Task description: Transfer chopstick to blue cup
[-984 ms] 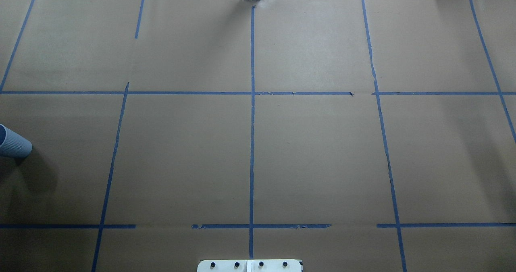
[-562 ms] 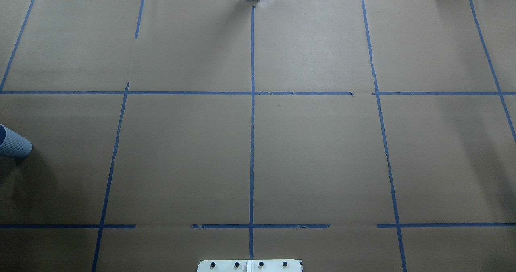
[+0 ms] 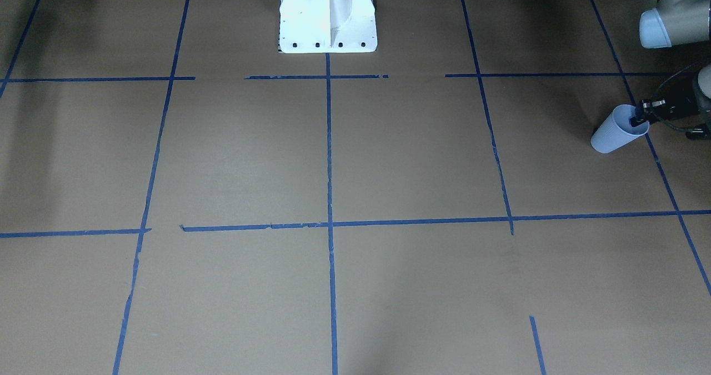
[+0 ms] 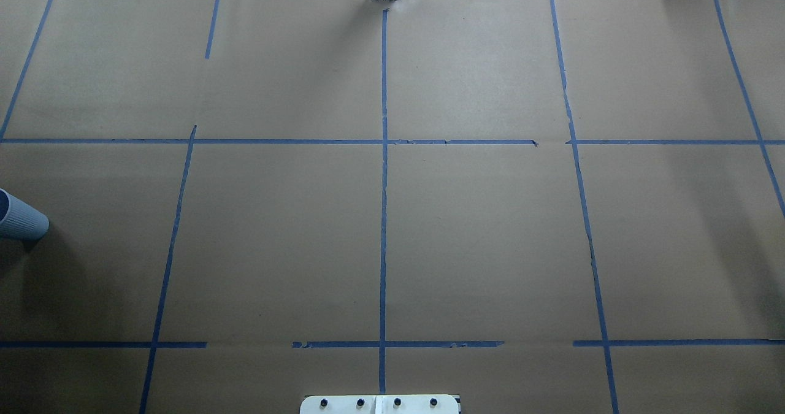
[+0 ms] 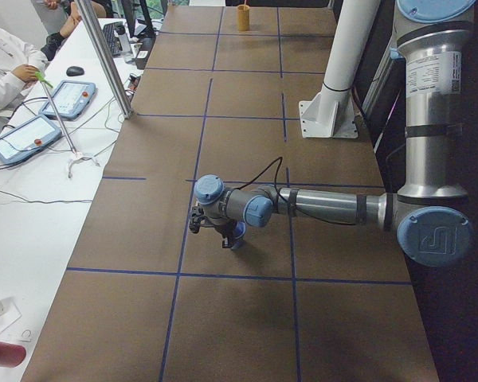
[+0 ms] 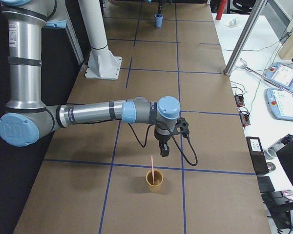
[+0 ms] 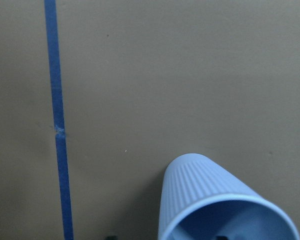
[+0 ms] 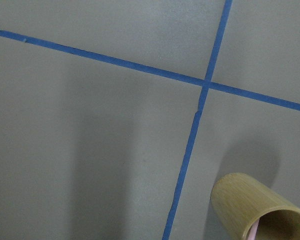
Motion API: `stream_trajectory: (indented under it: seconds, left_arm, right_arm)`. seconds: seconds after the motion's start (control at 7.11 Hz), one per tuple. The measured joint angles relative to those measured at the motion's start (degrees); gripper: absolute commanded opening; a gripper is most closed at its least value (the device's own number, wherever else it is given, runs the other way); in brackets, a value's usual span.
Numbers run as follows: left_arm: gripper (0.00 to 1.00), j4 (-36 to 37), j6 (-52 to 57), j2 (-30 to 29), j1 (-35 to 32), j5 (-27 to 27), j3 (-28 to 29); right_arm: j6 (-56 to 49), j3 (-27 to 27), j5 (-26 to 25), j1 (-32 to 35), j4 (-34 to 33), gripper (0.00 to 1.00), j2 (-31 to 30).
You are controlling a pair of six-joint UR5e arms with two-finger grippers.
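The light blue ribbed cup [image 3: 614, 135] stands at my far left end of the table [image 4: 21, 219] [image 5: 237, 235]. My left gripper [image 3: 639, 120] is at its rim. In the left wrist view one dark fingertip [image 7: 220, 238] shows inside the cup [image 7: 210, 195] and the other sits well outside its wall, so the gripper looks open. The pale pink chopstick [image 6: 152, 165] stands in a tan cup [image 6: 154, 181] [image 8: 255, 210] at the far right end. My right gripper [image 6: 163, 150] hangs just above and behind it, apart from the stick. I cannot tell whether it is open or shut.
Brown paper with blue tape lines [image 4: 383, 218] covers the table. The white arm pedestal [image 3: 328, 14] stands at mid-table on the robot's side. A metal post [image 5: 103, 56] and the operators' desk with tablets [image 5: 32, 131] border the far side.
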Motion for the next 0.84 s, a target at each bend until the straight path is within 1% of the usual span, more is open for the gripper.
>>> stream_trajectory:
  seconds: [0.14,0.28,0.42,0.56,0.7,0.84]
  left_arm:
    - [0.0,0.1,-1.9,-1.3,0.0,-1.1,-2.9]
    - [0.0,0.3,-7.8,-4.5,0.9,-2.8,-6.5]
    - [0.0,0.3,-17.8,-9.8,4.1,-4.0,-8.9]
    - [0.0,0.4,-29.9,-16.9,10.3,-3.0,-10.1]
    - [0.0,0.5,-41.2,-24.3,18.0,0.9,-9.7]
    - [0.0,0.6,-49.8,-32.5,25.2,6.8,-6.7]
  right_arm:
    - [0.0,0.1,0.0,0.0,0.0,1.0,0.1]
    - [0.0,0.1,0.0,0.0,0.1,1.0,0.1]
    - [0.0,0.1,0.0,0.0,0.4,1.0,0.2]
    - [0.0,0.0,0.0,0.0,1.0,1.0,0.2]
    - [0.1,0.0,0.0,0.0,1.4,1.0,0.2]
    - [0.1,0.0,0.0,0.0,1.6,1.0,0.2]
